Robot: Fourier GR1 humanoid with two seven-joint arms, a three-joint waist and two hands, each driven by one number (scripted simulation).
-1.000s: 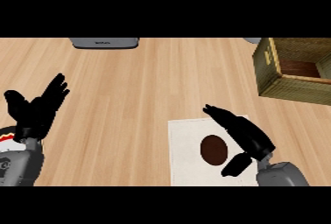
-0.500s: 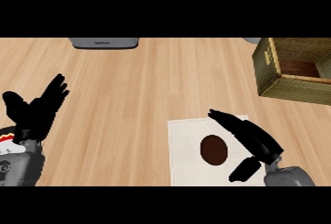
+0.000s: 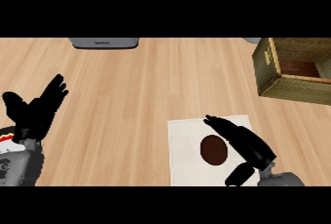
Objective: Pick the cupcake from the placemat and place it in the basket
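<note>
A kitchen: wooden counter (image 3: pixel 142 87), white placemat (image 3: pixel 191 153), olive basket (image 3: pixel 284 83).

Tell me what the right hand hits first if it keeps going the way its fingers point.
Nothing visible: the right hand points up-left, past the cupcake, over the placemat corner and bare counter. Height is unclear.

The light wooden table (image 3: pixel 142 96) shows a smooth plank grain with a matt finish. The white rectangular placemat (image 3: pixel 187 153) looks like plain matt cloth. The olive-brown woven basket (image 3: pixel 284 83) has rough, textured walls. The dark brown cupcake (image 3: pixel 213 150) looks matt. The black hands (image 3: pixel 249 146) appear dull.
</note>
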